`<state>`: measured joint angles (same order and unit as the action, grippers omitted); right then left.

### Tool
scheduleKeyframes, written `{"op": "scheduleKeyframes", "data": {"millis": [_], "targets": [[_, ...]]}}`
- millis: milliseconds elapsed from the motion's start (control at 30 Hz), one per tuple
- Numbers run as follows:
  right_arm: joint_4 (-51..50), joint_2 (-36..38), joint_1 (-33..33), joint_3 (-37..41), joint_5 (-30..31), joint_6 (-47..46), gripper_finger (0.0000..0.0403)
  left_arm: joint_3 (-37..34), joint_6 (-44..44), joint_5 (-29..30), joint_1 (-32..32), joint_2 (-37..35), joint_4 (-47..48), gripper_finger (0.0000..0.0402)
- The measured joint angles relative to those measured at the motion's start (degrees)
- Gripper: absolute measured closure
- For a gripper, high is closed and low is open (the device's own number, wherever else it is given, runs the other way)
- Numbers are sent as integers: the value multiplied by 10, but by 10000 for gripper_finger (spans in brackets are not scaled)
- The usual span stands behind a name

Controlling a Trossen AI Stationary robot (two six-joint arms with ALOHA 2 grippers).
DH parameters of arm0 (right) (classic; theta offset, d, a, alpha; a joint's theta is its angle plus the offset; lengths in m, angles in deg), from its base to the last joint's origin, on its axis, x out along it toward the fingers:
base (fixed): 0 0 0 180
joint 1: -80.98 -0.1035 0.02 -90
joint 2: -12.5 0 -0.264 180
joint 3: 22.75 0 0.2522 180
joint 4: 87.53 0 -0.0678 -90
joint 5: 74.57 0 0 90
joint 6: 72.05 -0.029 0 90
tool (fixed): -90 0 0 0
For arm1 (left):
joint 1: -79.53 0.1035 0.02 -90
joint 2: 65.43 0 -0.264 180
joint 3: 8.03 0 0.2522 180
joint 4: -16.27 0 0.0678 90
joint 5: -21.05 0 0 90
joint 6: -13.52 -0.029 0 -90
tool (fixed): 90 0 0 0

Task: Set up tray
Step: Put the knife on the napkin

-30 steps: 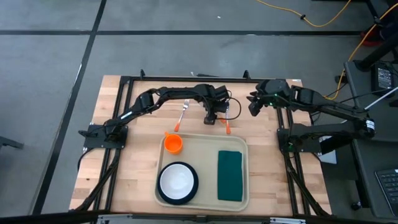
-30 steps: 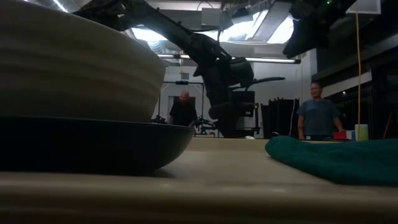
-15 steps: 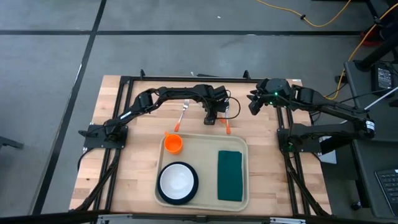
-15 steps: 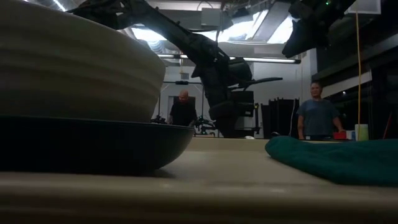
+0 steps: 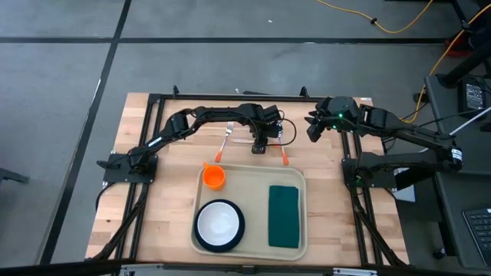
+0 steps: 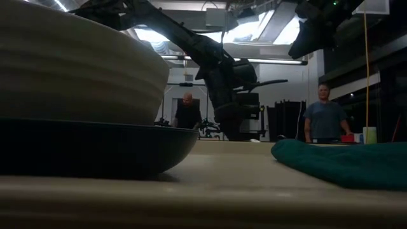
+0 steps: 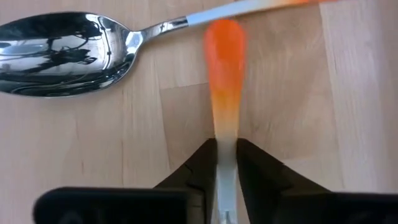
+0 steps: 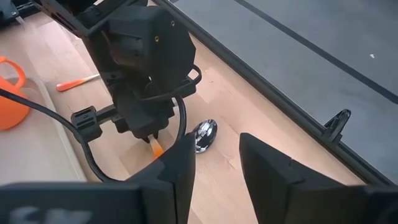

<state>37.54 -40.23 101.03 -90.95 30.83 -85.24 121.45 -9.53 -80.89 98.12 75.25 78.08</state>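
The cream tray (image 5: 253, 192) lies near the table's front edge. It holds an orange cup (image 5: 213, 177), a dark plate with a white bowl (image 5: 219, 223) and a folded green napkin (image 5: 283, 216). Beyond the tray on the bare wood lie an orange-handled fork (image 5: 224, 142) and an orange-handled spoon (image 7: 68, 46). My left gripper (image 5: 259, 146) stands between them, pointing steeply down, shut on a third orange-handled utensil (image 7: 225, 68). My right gripper (image 8: 217, 162) hovers open at the far right, above the table, nothing between its fingers. My left gripper pinches the utensil's pale part of the handle, just behind the orange, between its two fingers. The fingers come from above, slanting, one on each side of the thin strip. The orange end reaches toward the spoon's neck; whether it rests on the wood I cannot tell.
The spoon's neck (image 7: 161, 26) runs just past the held utensil's orange tip. A black metal frame (image 5: 230, 97) borders the table's far edge. Two people (image 6: 321, 117) stand in the room behind. Bare tray floor (image 5: 253, 184) shows between cup and napkin.
My left gripper has shut its fingers, standing in the same spot between fork and spoon, and has taken hold of the utensil under it. The right arm has kept still.
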Motion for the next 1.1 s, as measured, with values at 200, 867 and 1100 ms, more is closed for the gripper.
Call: {"op": "scheduleKeyframes", "data": {"millis": [200,867,1100], "targets": [[0,0,0,0,0,2,272,0,0,0,0,0,0,372],[56,-1,0,92,-11,-34,272,40,-13,36,-10,1,42,376],[73,-6,0,118,-24,-46,272,41,-17,48,-18,1,37,377]]}}
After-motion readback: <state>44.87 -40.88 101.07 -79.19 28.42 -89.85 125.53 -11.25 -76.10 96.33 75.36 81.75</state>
